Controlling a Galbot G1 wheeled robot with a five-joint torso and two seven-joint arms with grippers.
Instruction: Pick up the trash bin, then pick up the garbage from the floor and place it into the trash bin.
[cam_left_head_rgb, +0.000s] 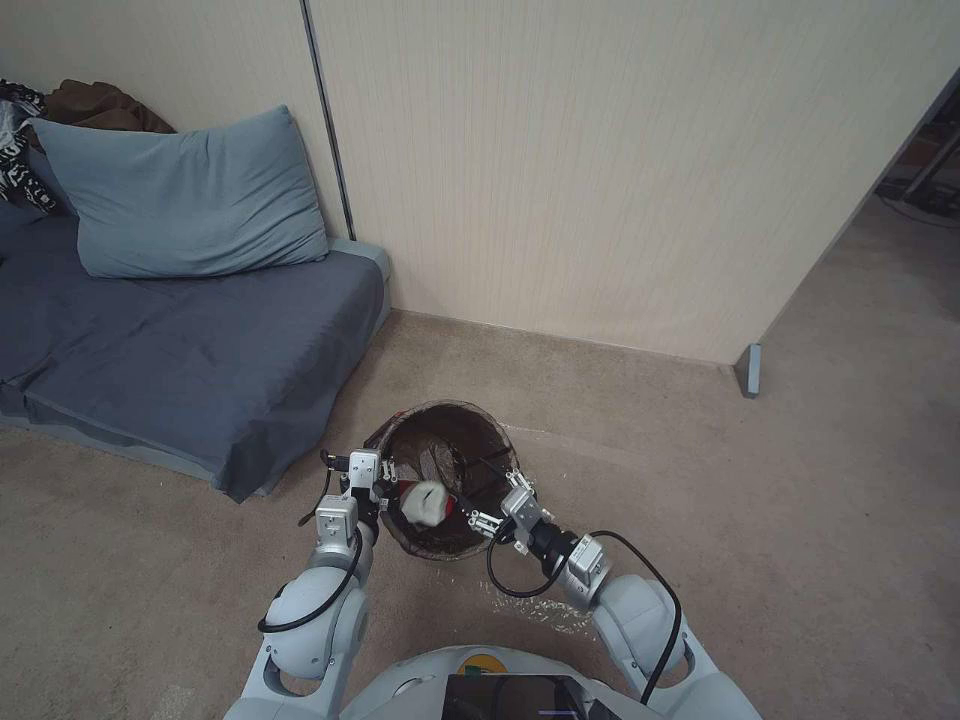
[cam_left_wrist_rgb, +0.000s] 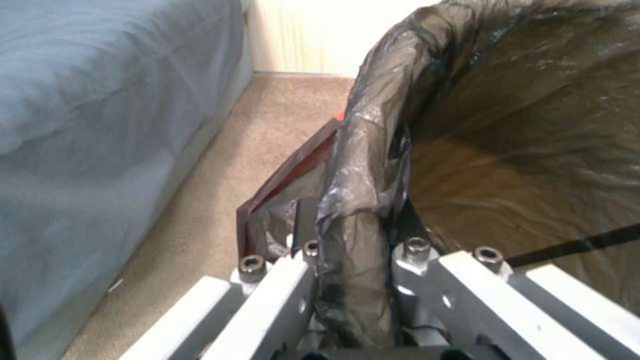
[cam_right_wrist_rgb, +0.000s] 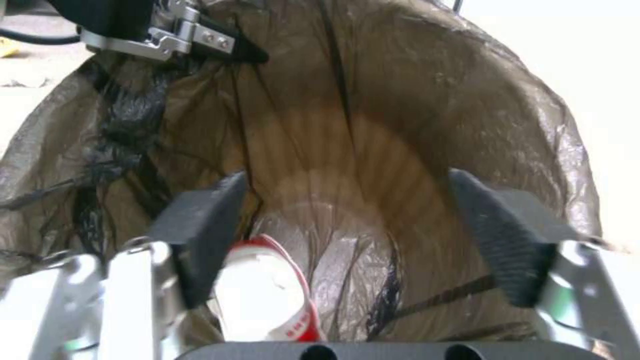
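The trash bin (cam_left_head_rgb: 447, 412), lined with a dark brown bag, hangs a little above the carpet in front of me. My left gripper (cam_left_head_rgb: 384, 482) is shut on its near-left rim; the left wrist view shows the gripper (cam_left_wrist_rgb: 351, 260) clamping the folded bag over the trash bin (cam_left_wrist_rgb: 520, 150). My right gripper (cam_left_head_rgb: 481, 493) is open at the near-right rim. In the right wrist view this gripper (cam_right_wrist_rgb: 347, 200) looks down into the trash bin (cam_right_wrist_rgb: 400, 100). A red-and-white paper cup (cam_right_wrist_rgb: 267, 292) lies loose just below its fingers. The same cup (cam_left_head_rgb: 425, 503) sits inside the bin's mouth.
A low bed with a grey sheet (cam_left_head_rgb: 180, 340) and a blue pillow (cam_left_head_rgb: 190, 195) is close on the left of the bin. A beige wall (cam_left_head_rgb: 600, 170) stands behind. Open carpet (cam_left_head_rgb: 800, 520) spreads to the right. A dark red flat piece (cam_left_wrist_rgb: 293, 170) hangs against the bin's outer side.
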